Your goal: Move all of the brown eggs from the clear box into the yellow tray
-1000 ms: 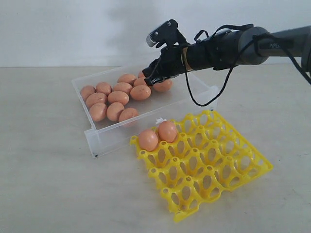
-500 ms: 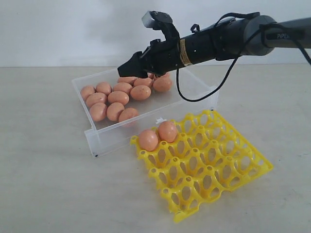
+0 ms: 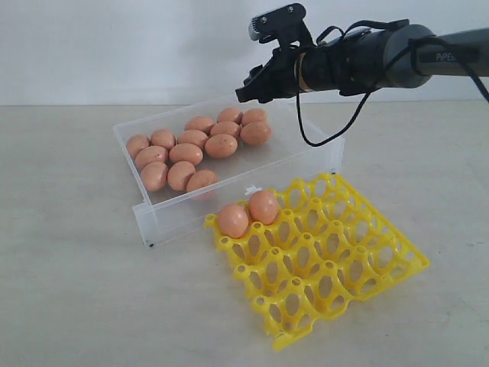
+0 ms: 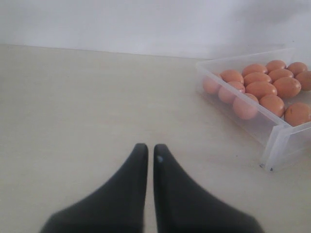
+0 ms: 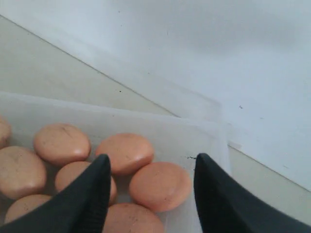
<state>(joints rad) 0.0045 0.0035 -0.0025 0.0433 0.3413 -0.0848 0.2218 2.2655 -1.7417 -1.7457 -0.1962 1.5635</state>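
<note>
Brown eggs (image 3: 186, 153) mostly in the clear box (image 3: 176, 210), a dozen or more, bunched from its 9 o'clock end up toward 12 o'clock, many touching one another; box floor toward 3 o'clock bare. Two more eggs (image 3: 233, 220) seated side by side, touching, in neighbouring cups at the 10 o'clock corner of the yellow tray (image 3: 367, 264), just beside the box's small latch tab (image 3: 250, 189). Tray at about 4 o'clock from the box, its near corner close against the box's front wall, both resting on the pale tabletop (image 3: 76, 290). Above the box's 1 o'clock corner, clear of the eggs, the right pincer (image 3: 246, 90) at the end of a dark arm (image 3: 367, 61) reaching in from 3 o'clock, tilted slightly downward. Seen through the right wrist camera, right pincer (image 5: 151, 162) spread wide with nothing gripped, several eggs and the box's far wall showing in the gap below and between the two black fingers (image 5: 95, 194). Black cable (image 3: 321, 141) looping down under the arm, hanging over the box's 3 o'clock end. Left pincer (image 4: 147, 147) seen only by its own wrist camera: fingers drawn together with a thin slit between, nothing held, poised over bare tabletop, well apart from the box and its eggs. Behind everything, at 12 o'clock, a plain white wall (image 3: 114, 46).
</note>
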